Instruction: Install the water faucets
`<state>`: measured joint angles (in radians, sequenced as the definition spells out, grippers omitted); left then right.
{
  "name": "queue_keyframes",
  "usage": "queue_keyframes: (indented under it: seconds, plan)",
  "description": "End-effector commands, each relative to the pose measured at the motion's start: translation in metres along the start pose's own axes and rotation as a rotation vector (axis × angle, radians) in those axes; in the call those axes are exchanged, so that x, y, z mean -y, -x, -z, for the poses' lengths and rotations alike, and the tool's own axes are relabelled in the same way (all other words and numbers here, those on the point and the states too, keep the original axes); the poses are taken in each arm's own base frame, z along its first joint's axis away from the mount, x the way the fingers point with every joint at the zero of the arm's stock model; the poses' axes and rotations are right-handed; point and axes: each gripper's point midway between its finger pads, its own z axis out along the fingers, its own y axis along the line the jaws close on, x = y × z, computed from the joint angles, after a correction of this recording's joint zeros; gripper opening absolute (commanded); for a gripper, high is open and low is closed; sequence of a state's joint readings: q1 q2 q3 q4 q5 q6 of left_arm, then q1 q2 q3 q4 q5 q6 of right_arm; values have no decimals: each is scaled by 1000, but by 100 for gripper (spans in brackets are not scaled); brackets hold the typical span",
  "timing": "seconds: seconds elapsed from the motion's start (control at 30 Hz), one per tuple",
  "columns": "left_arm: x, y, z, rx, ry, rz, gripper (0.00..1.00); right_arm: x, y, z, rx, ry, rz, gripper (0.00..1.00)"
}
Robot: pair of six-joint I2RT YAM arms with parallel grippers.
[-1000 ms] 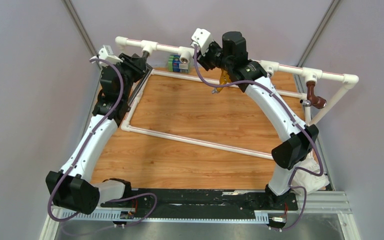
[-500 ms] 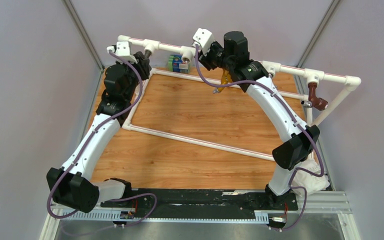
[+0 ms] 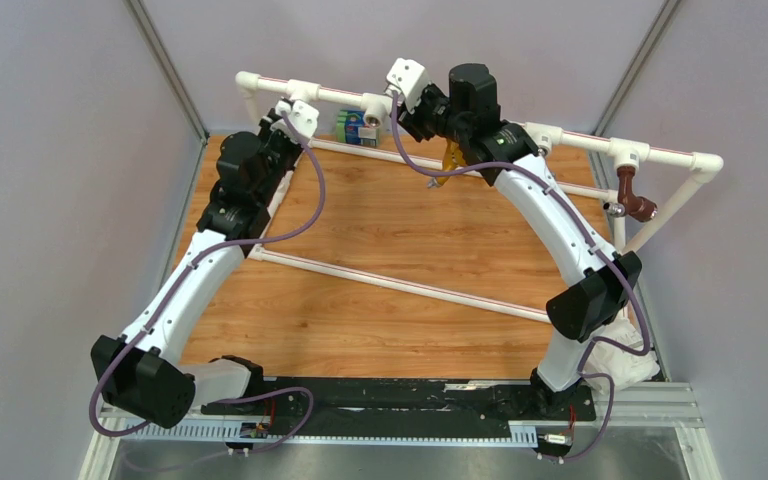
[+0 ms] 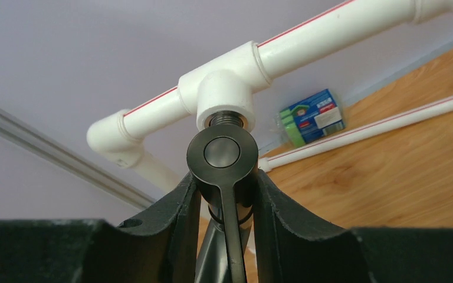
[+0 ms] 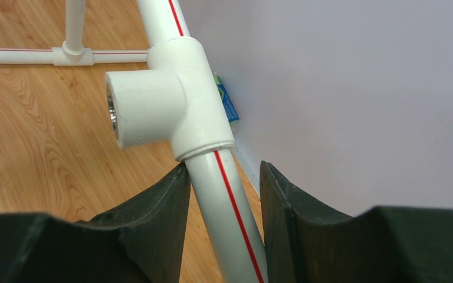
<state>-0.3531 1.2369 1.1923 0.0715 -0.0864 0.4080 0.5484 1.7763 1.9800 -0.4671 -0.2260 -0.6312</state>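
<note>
The dark faucet (image 4: 222, 152) points its round head at me in the left wrist view. Its threaded end sits in the white tee fitting (image 4: 224, 94) of the back pipe. My left gripper (image 4: 223, 186) is shut on the faucet's body, with the thin handle bar (image 4: 233, 236) running down between the fingers. In the top view the left gripper (image 3: 285, 128) hides the faucet. My right gripper (image 5: 224, 171) holds the red-striped white pipe (image 5: 227, 206) just below an empty tee (image 5: 153, 100). Its left finger touches the pipe and a thin gap shows at the right fingertip. It sits at the back middle (image 3: 400, 105).
The white pipe frame (image 3: 390, 285) lies across the wooden table. An orange tap (image 3: 449, 155) hangs under the right arm and a brown tap (image 3: 632, 197) sits at the right corner. A blue-green box (image 3: 350, 127) stands by the back wall. White cloth (image 3: 625, 355) lies near the right base.
My left wrist has rolled clockwise on the faucet, its white camera swinging from the left side to the right. The right arm has stayed on the pipe.
</note>
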Motion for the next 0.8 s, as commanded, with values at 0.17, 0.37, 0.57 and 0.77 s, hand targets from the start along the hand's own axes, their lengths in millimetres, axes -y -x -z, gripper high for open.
queue_keyframes:
  seconds: [0.17,0.37,0.57,0.77]
  plan:
    - [78,-22,10,-8,-451,-502,0,-71,9,8,6,238,-119,0]
    - [73,-36,15,-71,-495,-653,0,-71,7,8,3,238,-114,0]
    - [64,-26,16,-54,-447,-639,2,-72,7,7,2,242,-116,0]
    - [65,8,20,56,-422,-505,28,-73,5,6,-1,243,-115,0]
